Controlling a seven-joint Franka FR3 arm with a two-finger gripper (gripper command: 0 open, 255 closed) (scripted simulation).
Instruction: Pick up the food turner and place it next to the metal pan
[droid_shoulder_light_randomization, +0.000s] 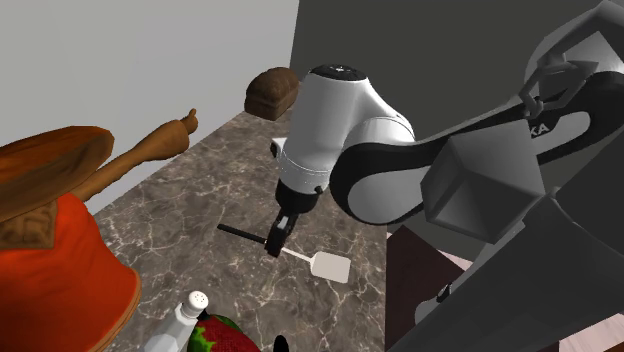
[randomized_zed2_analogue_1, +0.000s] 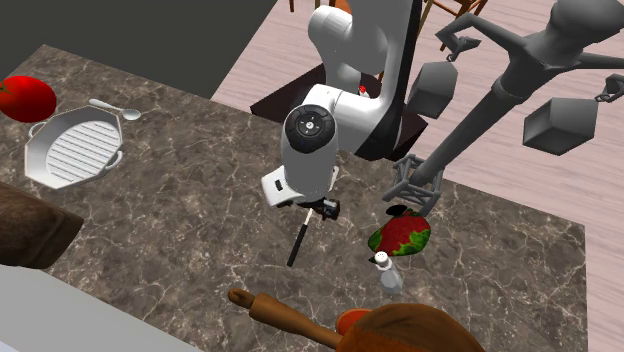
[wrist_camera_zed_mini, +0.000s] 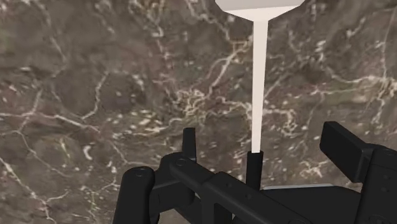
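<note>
The food turner (droid_shoulder_light_randomization: 300, 254) lies flat on the brown marble counter (droid_shoulder_light_randomization: 190, 215), with a black handle, a thin white shaft and a white blade (droid_shoulder_light_randomization: 329, 266). My black gripper (droid_shoulder_light_randomization: 277, 238) hangs just above where handle and shaft meet. In the wrist view the gripper (wrist_camera_zed_mini: 266, 145) is open. The white shaft (wrist_camera_zed_mini: 259, 89) runs between its fingers (wrist_camera_zed_mini: 343, 147) without touching them. The metal pan (randomized_zed2_analogue_1: 75, 148), a ribbed white-grey grill pan, sits far off at the second exterior view's left. The gripper (randomized_zed2_analogue_1: 322, 210) stands over the turner's handle (randomized_zed2_analogue_1: 297, 243) there.
A spoon (randomized_zed2_analogue_1: 115, 108) and a red tomato (randomized_zed2_analogue_1: 25, 97) lie by the pan. A bread loaf (droid_shoulder_light_randomization: 271, 90), a rolling pin (droid_shoulder_light_randomization: 150, 150), a salt shaker (randomized_zed2_analogue_1: 387, 270) and a strawberry (randomized_zed2_analogue_1: 402, 235) ring the turner. A grey rack (randomized_zed2_analogue_1: 500, 90) stands beside the arm.
</note>
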